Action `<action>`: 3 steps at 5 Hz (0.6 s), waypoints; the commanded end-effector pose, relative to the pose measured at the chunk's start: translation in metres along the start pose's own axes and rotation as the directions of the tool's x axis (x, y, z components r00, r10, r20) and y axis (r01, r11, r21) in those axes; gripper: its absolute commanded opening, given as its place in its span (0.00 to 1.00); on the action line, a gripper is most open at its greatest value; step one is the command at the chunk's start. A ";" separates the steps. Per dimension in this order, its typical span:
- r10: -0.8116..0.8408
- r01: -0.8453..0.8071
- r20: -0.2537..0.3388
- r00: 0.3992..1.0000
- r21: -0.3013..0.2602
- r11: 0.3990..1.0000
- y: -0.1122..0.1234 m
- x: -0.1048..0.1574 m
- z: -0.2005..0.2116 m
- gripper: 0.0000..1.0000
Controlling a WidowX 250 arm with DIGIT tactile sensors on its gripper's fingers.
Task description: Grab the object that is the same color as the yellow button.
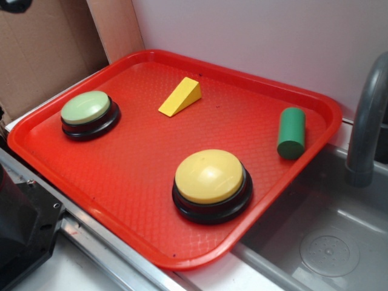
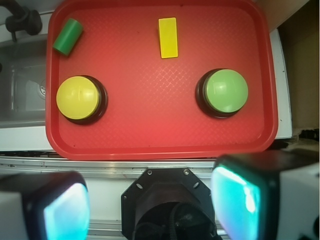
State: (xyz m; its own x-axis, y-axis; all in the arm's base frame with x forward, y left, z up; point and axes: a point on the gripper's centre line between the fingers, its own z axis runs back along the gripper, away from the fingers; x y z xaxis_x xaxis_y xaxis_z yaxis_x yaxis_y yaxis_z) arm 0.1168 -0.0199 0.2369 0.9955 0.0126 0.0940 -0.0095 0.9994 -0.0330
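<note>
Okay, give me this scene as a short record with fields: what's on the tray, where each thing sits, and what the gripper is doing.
surface: red tray beside a grey sink
target: yellow wedge block, lying alone at the tray's far side
color reference: yellow dome button, black base, near edge
other button: pale green dome button, black base
distractor: green cylinder, on its side by the sink-side rim
gripper: open, above the tray's near edge, holding nothing
task status: wedge not yet grasped

A red tray [image 1: 121, 176] bears two buttons, a wedge, a cylinder.
</note>
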 end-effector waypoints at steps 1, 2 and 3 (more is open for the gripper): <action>0.000 0.000 0.000 1.000 0.000 1.000 0.000 0.000 0.000 1.00; 0.046 -0.047 0.028 0.999 0.047 0.998 0.012 0.020 -0.018 1.00; 0.021 -0.032 0.077 0.997 0.143 0.989 0.024 0.055 -0.046 1.00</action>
State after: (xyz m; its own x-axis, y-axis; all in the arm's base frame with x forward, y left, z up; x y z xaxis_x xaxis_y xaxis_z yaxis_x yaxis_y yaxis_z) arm 0.1742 0.0022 0.1849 0.9900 0.0456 0.1331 -0.0607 0.9919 0.1119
